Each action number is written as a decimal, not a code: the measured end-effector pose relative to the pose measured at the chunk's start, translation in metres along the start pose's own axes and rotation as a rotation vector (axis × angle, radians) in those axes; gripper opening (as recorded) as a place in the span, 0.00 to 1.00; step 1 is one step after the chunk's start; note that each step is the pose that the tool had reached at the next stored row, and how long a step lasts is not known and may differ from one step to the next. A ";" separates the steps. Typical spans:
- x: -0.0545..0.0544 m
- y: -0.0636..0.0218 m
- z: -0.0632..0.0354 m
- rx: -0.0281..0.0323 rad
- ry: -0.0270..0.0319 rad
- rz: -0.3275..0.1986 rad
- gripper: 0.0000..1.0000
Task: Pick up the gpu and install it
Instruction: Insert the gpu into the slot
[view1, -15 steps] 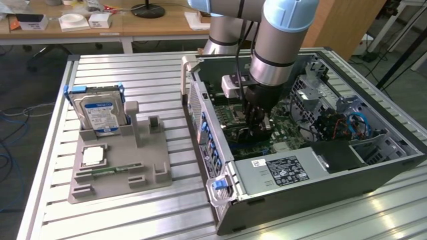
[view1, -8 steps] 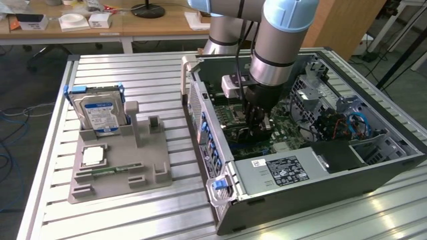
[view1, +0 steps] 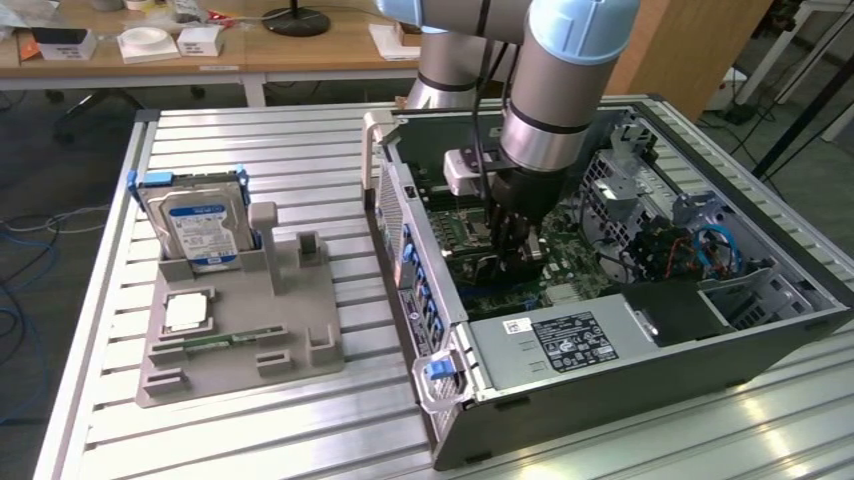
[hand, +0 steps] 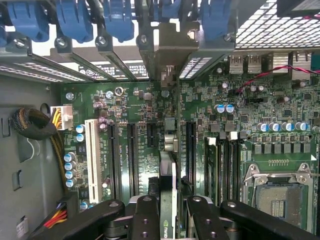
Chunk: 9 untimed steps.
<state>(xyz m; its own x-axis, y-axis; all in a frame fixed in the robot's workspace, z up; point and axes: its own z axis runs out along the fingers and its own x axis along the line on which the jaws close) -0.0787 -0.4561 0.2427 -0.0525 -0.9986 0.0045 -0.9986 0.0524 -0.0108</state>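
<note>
Wrist view: gpu held edge-on at the motherboard slots.
Pinches the gpu between the black fingers of the gripper, half closed onto its two faces, to hold it upright and parallel to the long black slots, presumably for a straight push. Aims its metal end at the blue clips on the back wall. Cannot tell whether seated. Exterior view: reaches deep into the open computer case, well apart from the hard drive.
</note>
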 end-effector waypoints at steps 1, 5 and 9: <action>0.000 -0.0001 -0.0005 -0.0029 -0.0001 0.000 0.26; 0.000 -0.0005 -0.0025 -0.0145 0.0018 0.000 0.26; 0.000 -0.0008 -0.0027 -0.0157 0.0018 0.000 0.26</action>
<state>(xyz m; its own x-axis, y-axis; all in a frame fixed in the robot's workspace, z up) -0.0779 -0.4562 0.2454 -0.0526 -0.9986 0.0063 -0.9986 0.0526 0.0048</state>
